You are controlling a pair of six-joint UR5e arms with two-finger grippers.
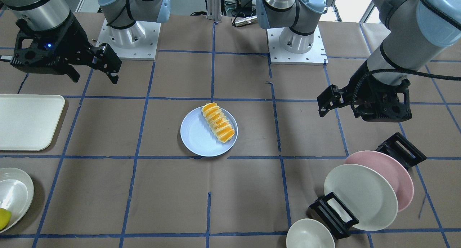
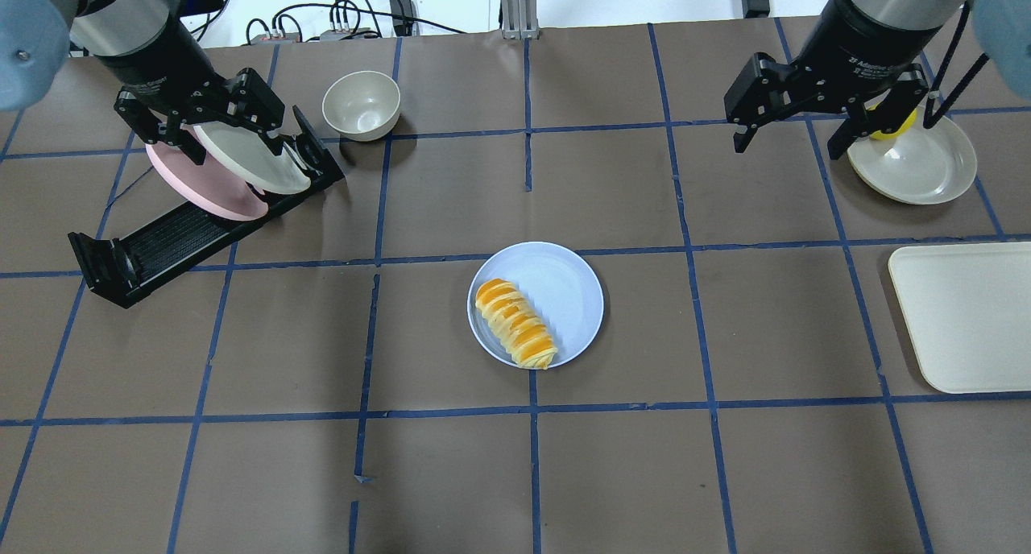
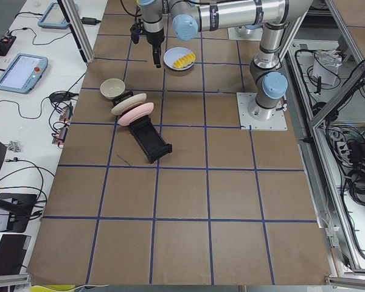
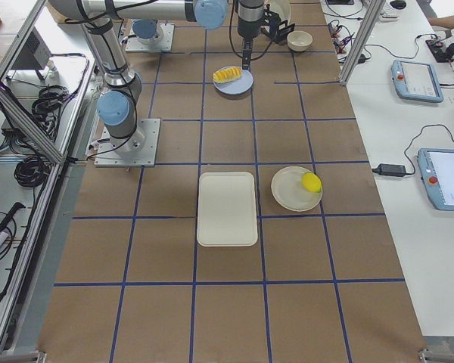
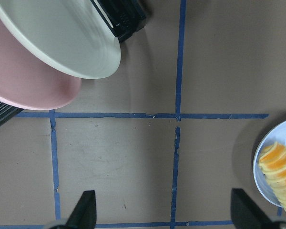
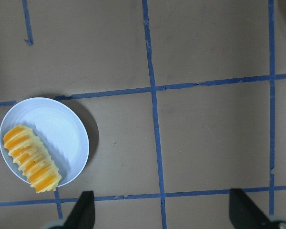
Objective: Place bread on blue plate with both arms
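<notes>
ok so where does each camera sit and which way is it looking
Overhead: behind the robot, looking forward and down; left gripper on view's left, right gripper on right.
Front-facing: across the table, facing the robot, steeply down; both grippers, sides mirrored.
Exterior left: table's end on robot's left, looking along it; left arm nearer.
Exterior right: opposite end; right arm nearer.
Left wrist: straight down, pink plate top-left; own fingertips at bottom.
Right wrist: straight down; own fingertips at bottom.
Both wrist views share the bread on the blue plate.
</notes>
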